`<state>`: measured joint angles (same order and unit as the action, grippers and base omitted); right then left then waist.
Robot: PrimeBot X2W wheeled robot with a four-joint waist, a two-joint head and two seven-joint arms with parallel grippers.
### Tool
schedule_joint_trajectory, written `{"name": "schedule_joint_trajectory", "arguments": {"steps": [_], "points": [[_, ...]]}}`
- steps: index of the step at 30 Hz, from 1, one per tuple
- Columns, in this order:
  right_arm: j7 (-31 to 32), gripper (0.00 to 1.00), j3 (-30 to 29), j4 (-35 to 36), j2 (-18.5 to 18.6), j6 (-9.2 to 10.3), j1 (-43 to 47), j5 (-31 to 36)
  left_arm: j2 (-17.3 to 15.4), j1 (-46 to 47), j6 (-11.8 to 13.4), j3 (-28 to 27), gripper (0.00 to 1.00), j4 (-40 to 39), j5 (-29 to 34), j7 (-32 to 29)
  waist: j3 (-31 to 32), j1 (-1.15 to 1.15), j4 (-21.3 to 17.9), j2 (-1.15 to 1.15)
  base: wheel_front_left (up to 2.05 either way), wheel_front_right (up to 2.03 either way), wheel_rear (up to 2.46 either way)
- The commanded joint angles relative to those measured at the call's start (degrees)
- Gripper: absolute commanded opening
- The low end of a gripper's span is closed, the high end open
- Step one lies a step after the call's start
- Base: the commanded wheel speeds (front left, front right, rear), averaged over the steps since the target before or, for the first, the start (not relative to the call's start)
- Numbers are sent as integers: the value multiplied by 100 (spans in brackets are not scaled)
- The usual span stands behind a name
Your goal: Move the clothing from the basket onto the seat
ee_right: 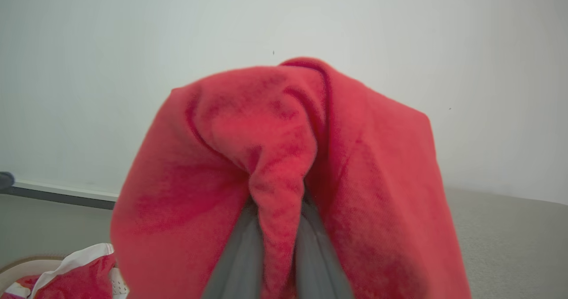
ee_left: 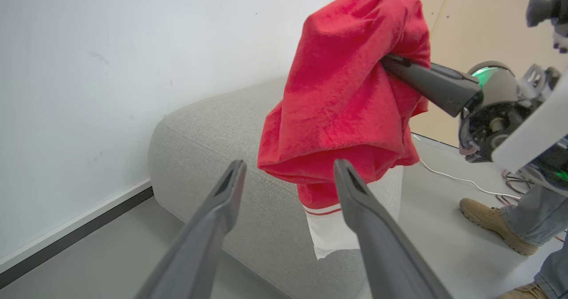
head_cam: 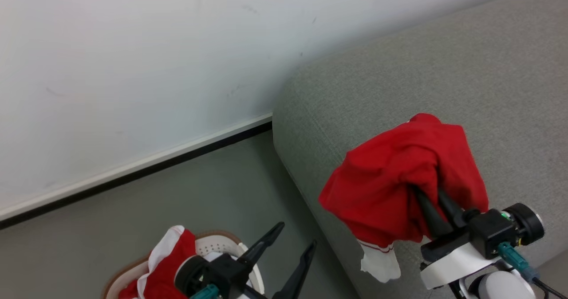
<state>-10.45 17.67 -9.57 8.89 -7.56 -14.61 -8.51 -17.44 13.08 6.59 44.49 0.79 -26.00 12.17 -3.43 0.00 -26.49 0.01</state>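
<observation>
red clothing [head_cam: 390, 179], held above seat [head_cam: 443, 77] edge

My left gripper [head_cam: 296, 235] low at lower left of head view: fingers spread wide, nothing between them, pointing up and right. My right gripper [head_cam: 430, 201] higher, at right: fingers angled up-left, pinched together on fold of red garment [head_cam: 390, 175].

Left tool [ee_left: 289, 163] spread wide before hanging clothing [ee_left: 341, 90]
</observation>
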Motion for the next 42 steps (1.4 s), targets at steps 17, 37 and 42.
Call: {"name": "schedule_joint_trajectory", "arguments": {"steps": [17,37,42], "points": [[-165,0,-2956,-963,114,15,-3725,981,-972,1577,-245,-577,100,-1033,416,-706,-2927,0,1196,-1,0,0,0],[376,22,-6043,-3475,436,14,-5015,3031,-1312,1360,-33,-888,100,-1332,244,-582,-3772,0,1899,-1,0,0,0],[183,100,-6438,-3771,150,14,-5019,3511,-1331,1275,49,-975,100,-1272,147,-524,-3499,0,1793,-1,0,0,0]]}}
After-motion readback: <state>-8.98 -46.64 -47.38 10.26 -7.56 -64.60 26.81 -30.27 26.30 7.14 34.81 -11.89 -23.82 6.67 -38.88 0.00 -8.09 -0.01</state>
